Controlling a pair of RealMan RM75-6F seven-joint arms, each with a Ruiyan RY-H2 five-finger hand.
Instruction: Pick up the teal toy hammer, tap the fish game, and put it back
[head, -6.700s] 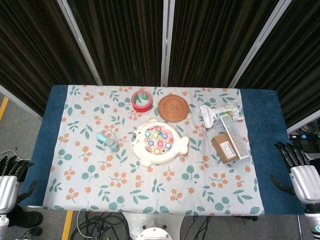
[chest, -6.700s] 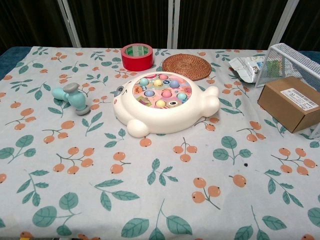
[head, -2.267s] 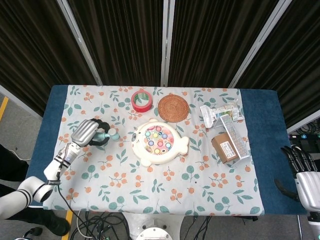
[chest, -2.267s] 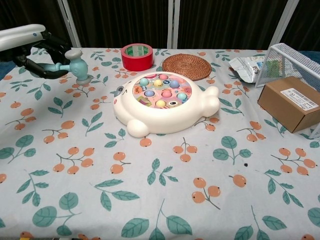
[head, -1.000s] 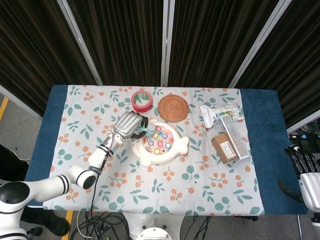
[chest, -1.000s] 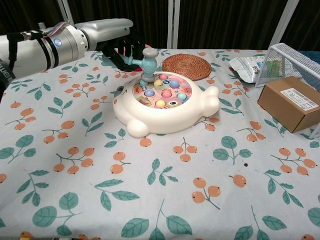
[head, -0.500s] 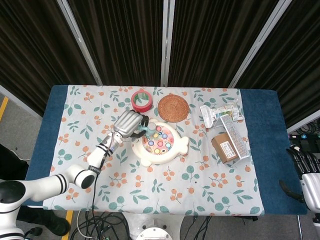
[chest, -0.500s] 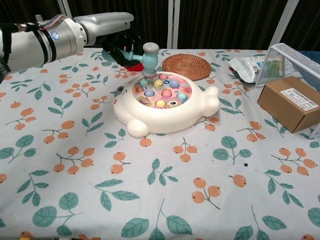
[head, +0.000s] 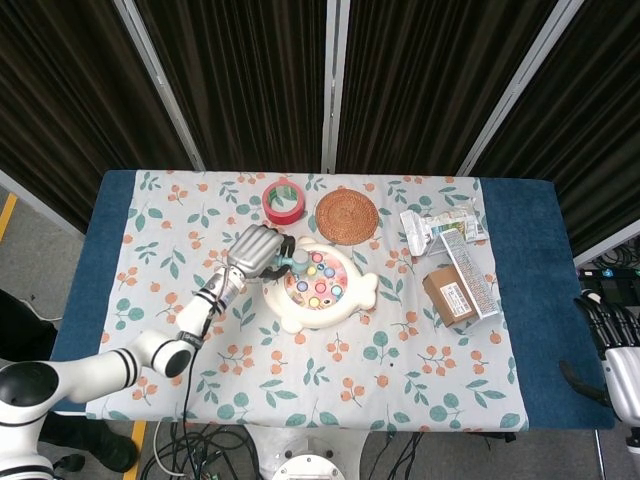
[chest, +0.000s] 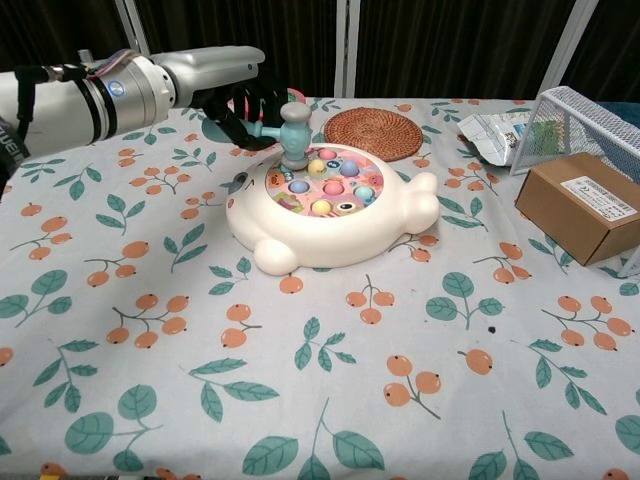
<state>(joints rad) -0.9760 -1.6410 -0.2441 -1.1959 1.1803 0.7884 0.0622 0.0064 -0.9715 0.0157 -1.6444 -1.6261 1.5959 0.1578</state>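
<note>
My left hand grips the handle of the teal toy hammer. The hammer's head stands upright over the back left pegs of the white fish game; its lower face looks to be at a peg, though contact is not plain. The fish game lies in the middle of the floral cloth. My right hand hangs at the far right edge of the head view, off the table, holding nothing, with its fingers apart.
A red tape roll and a woven coaster lie behind the game. A brown box, a wire basket and foil packets sit at the right.
The hammer head has come down from a raised position half a second ago to just over the game's back left pegs. The right hand has moved only slightly.
</note>
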